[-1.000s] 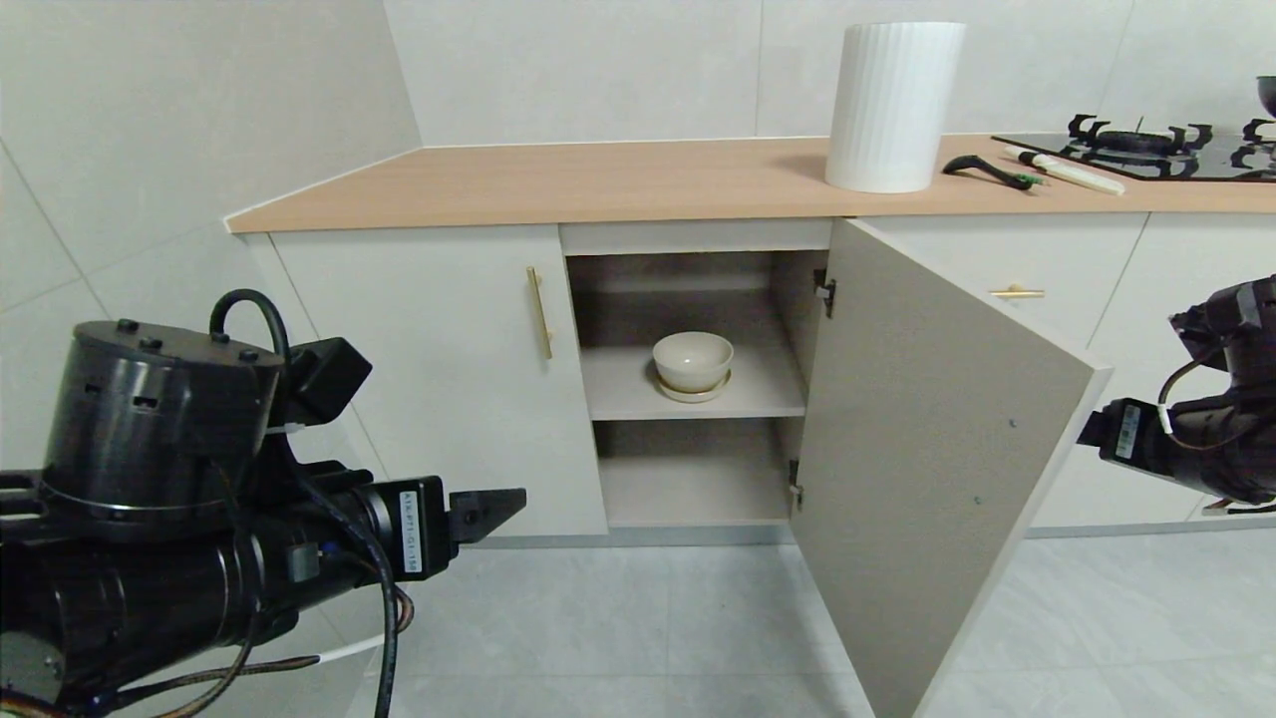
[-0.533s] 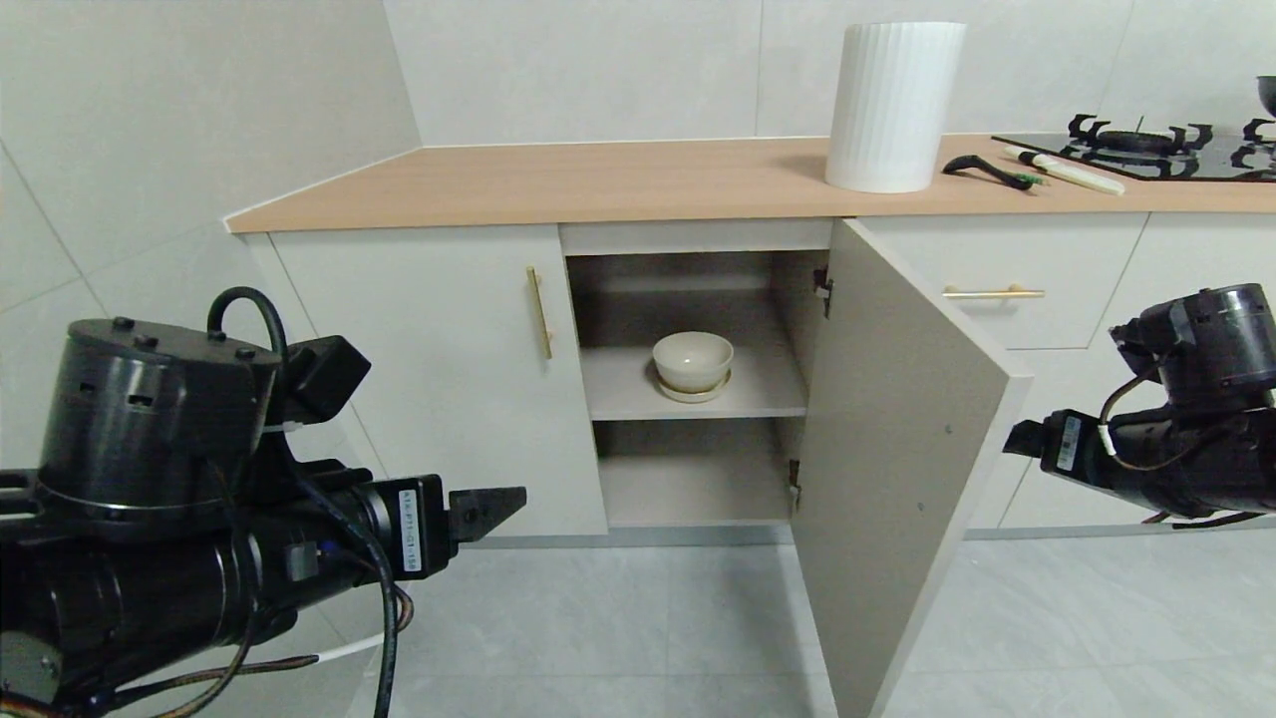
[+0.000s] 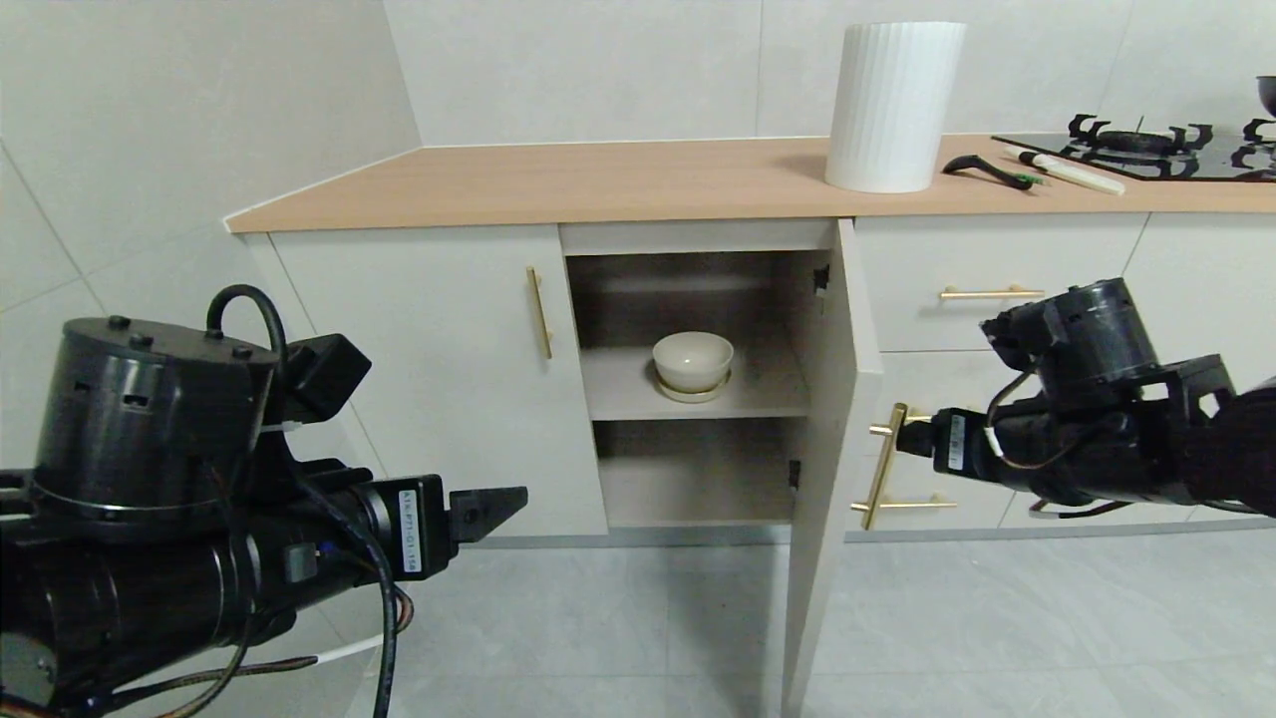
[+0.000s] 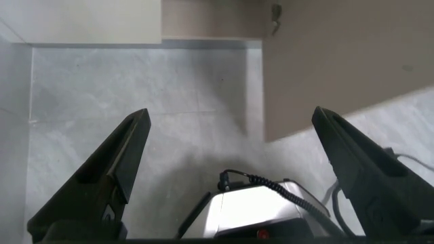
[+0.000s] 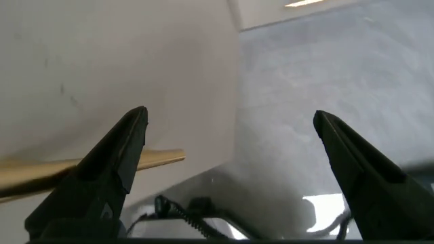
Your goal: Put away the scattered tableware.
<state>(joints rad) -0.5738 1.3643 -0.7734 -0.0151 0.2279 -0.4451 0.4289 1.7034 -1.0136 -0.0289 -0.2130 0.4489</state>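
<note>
Bowl (image 3: 692,359) position, head view?
— It is set on a saucer (image 3: 692,393) on the cabinet's upper shelf (image 3: 628,389); the door (image 3: 832,419) is shown half shut, the right gripper (image 3: 905,439) placed at its handle (image 3: 882,469).
— Left wrist view?
— The left gripper (image 4: 230,115) is spread wide, nothing held, above the floor (image 4: 169,88).
— Right wrist view?
— Fingers (image 5: 108,163) are parted against the door; a finger could be snagged behind the handle, or the door slammed and the bowl jolted.

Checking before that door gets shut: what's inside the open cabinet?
A cream bowl sits on a small plate on the upper shelf. The bowl covers most of the plate, and the door may hide the right end of the lower shelf.
</note>
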